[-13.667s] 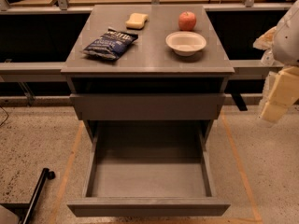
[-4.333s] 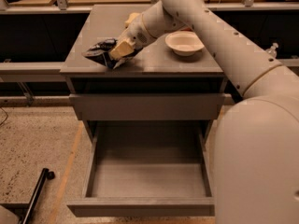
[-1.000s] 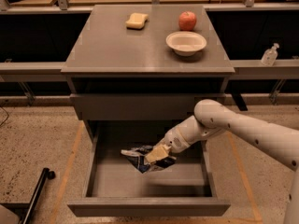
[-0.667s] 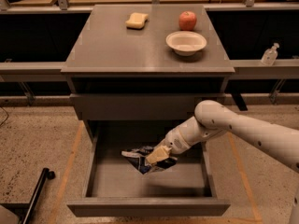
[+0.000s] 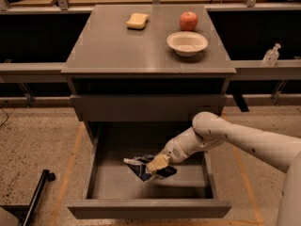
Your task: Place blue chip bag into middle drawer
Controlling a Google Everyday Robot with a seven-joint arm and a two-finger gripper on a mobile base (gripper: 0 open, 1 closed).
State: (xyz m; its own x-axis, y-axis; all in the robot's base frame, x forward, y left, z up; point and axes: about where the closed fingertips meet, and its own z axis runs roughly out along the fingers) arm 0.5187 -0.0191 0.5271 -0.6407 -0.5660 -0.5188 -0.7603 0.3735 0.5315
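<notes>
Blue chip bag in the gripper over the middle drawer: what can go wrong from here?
The gripper holds the blue chip bag low inside the middle drawer; the foil might cling on release and get dragged out. The arm sits close under the upper drawer front; retreating upward may hit it.

Seemingly a robot test lab: orange tape lines [image 5: 70,160] mark the speckled floor [image 5: 28,140] either side of the gripper [image 5: 157,163], which clasps the blue chip bag [image 5: 146,172] in the middle drawer [image 5: 148,207], and a pump bottle [image 5: 271,55] stands on a ledge [image 5: 256,69] up-right of it
</notes>
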